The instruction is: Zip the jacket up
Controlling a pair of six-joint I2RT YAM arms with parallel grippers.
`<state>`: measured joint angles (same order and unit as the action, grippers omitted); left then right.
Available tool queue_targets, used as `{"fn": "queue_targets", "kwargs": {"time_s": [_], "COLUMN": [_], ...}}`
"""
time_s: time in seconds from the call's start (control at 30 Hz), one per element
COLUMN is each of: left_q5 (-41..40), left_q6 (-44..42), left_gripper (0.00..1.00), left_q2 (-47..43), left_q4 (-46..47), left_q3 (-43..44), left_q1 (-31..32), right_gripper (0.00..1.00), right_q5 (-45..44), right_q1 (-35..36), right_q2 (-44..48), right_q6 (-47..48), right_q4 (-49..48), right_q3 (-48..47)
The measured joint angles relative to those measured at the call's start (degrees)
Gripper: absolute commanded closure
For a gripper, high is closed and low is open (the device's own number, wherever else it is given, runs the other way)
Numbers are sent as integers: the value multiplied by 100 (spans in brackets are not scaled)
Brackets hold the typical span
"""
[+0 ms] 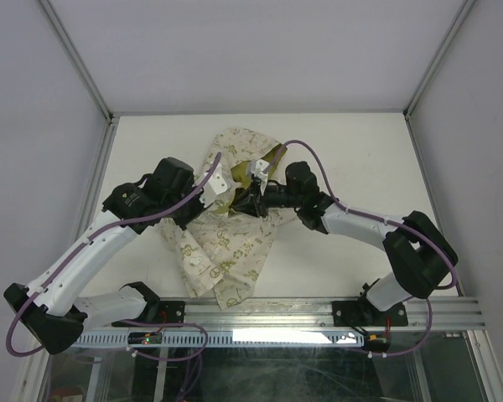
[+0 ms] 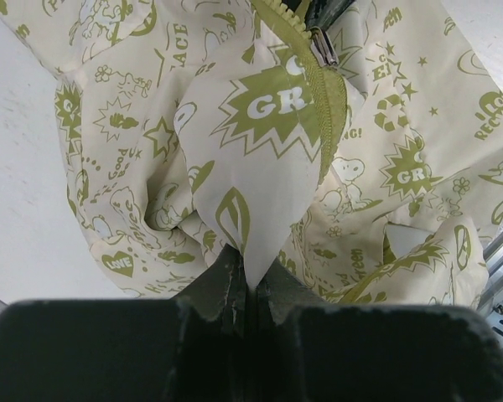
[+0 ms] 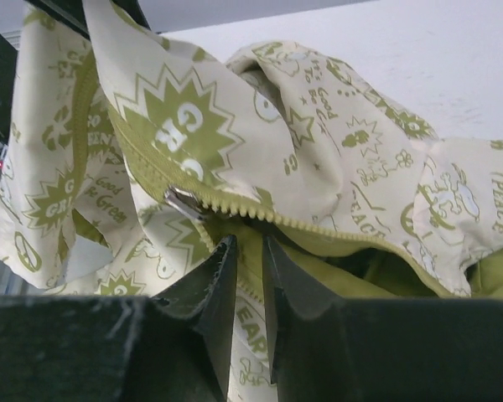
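Two hands meet over the middle of the counter [image 1: 369,159], and both are in the jacket [image 1: 230,251]. The jacket lies crumpled a little left of centre. Its near part is spread flat toward the near edge, and its far part is bunched up between the arms. There a strip of olive lining [image 1: 272,155] shows on the far right side.

The left hand [image 2: 248,272] is clamped on a downward-pointing fold of cream printed fabric, which is pinched between its fingers [image 2: 226,280]. Beyond that fold the zipper teeth [image 2: 320,109] run up to the metal zipper slider [image 2: 323,46] near the top of the left wrist view.

The right hand [image 3: 249,247] has its fingers [image 3: 222,276] almost together, with nothing held in the narrow slot between them just below the zipper. The slider sits just left of those fingertips. To its right the teeth are apart, and the open front shows the lining inside.
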<state>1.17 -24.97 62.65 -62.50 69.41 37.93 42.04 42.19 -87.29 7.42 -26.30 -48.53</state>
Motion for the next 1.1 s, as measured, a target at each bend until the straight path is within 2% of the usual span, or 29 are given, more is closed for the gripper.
{"fn": "queue_targets", "kwargs": {"time_s": [0.27,0.47,0.73,0.97,1.1], "left_q5": [74,66,57,57,57], "left_q6": [-186,-310,-431,-442,-426], "left_gripper": [100,100,100,100,100], "left_q2": [-195,-271,-310,-317,-315], "left_q4": [131,175,240,293,404], "left_q3": [-216,-282,-317,-378,-378], "left_q1": [0,0,0,2,2], "right_gripper": [62,55,55,58,65], "right_q5": [76,350,817,1025,1123], "right_q1": [197,225,234,297,330], "right_q2": [-79,-157,-157,-284,-487], "right_q6": [-273,-293,-245,-566,-809], "right_q4": [-560,-688,-743,-1438,-1790], "right_q3": [0,44,254,254,254]}}
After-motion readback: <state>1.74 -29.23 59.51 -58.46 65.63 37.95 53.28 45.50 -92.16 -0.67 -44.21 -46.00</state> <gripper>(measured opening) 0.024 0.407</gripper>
